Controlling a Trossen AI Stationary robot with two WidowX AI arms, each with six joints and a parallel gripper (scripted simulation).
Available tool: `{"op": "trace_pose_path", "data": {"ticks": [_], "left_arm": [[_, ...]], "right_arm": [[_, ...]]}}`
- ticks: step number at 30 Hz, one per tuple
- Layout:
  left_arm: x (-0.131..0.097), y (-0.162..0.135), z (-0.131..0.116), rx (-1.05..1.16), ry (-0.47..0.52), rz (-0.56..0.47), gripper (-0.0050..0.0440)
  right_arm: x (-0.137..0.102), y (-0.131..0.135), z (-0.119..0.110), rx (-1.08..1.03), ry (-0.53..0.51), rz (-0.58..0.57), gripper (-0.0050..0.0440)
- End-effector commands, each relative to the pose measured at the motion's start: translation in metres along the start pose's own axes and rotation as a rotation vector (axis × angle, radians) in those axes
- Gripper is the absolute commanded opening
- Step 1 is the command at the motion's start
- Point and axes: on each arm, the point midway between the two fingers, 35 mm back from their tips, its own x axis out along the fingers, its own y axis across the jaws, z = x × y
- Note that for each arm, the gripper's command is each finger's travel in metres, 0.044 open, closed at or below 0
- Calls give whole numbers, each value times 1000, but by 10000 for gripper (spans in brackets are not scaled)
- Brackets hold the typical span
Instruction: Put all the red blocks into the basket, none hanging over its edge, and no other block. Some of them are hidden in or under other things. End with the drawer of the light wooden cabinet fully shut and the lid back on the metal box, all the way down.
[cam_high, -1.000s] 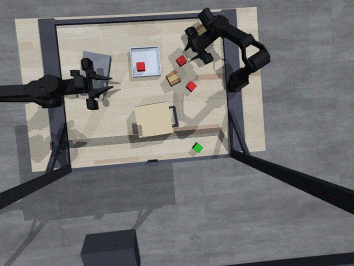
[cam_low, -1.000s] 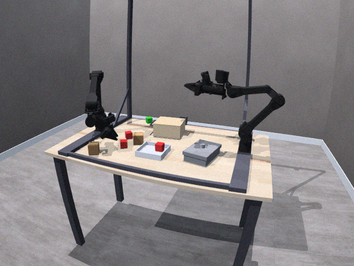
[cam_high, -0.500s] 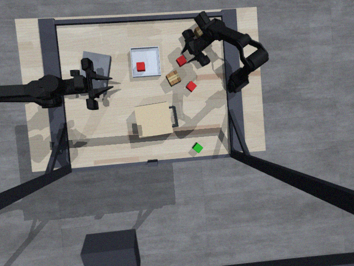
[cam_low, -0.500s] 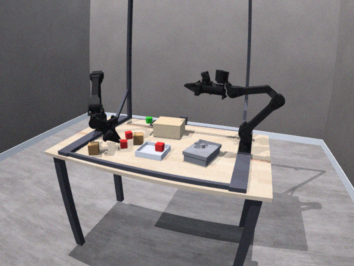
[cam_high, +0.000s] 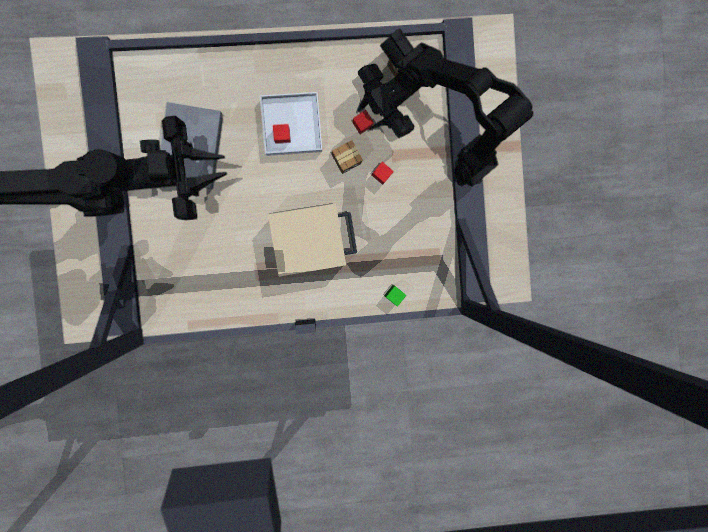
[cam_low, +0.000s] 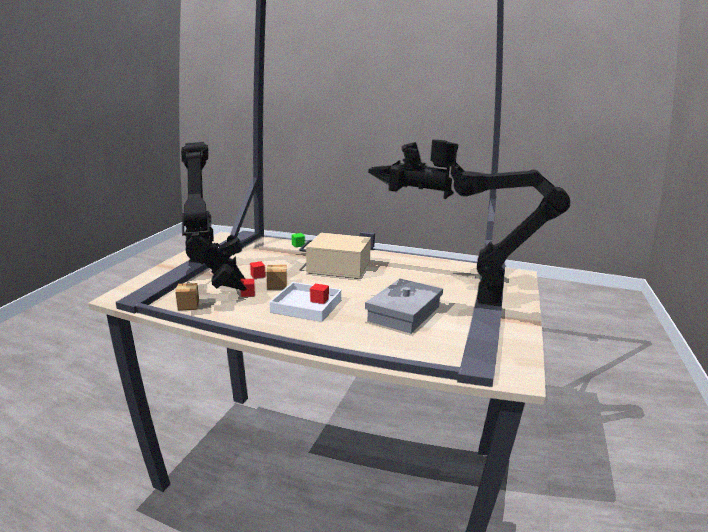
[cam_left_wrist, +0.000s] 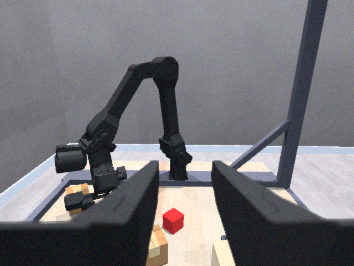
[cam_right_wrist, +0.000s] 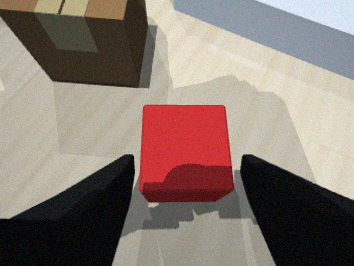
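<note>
My right gripper (cam_high: 366, 118) (cam_right_wrist: 187, 163) is open, its fingers pointing down on either side of a red block (cam_low: 247, 287), with gaps visible in the right wrist view. Another red block (cam_high: 382, 172) (cam_low: 257, 269) (cam_left_wrist: 173, 220) lies on the table. A third red block (cam_high: 281, 133) (cam_low: 319, 293) sits inside the white basket (cam_high: 293, 152) (cam_low: 294, 309) (cam_right_wrist: 270, 27). My left gripper (cam_high: 224, 165) is partly open and empty, high above the table. The light wooden cabinet (cam_high: 306, 240) (cam_low: 337, 251) looks shut. The metal box (cam_low: 392, 320) has its lid (cam_high: 200, 125) (cam_low: 420, 292) on.
A cardboard box (cam_high: 346, 156) (cam_low: 276, 277) (cam_left_wrist: 157, 247) (cam_right_wrist: 100, 50) stands between the basket and the loose red blocks. A second one (cam_low: 187, 296) (cam_left_wrist: 77, 192) stands near the right arm. A green block (cam_high: 396, 295) (cam_low: 298, 239) lies beyond the cabinet handle (cam_high: 352, 233).
</note>
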Motion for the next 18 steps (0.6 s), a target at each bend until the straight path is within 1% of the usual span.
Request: {"op": "trace_pose_path", "data": {"ticks": [1, 4, 5, 18], "left_arm": [[-4, -1, 19, 5, -49, -7, 135], [-4, -1, 19, 5, -49, -7, 135], [-4, -1, 19, 5, -49, -7, 135], [-4, -1, 19, 5, -49, -7, 135]], "right_arm": [[0, -1, 5, -11, -4, -12, 250], [-1, -7, 9, -21, -14, -18, 250], [-2, -7, 9, -20, -13, -19, 0], [-2, -7, 8, -23, -5, -21, -1]]}}
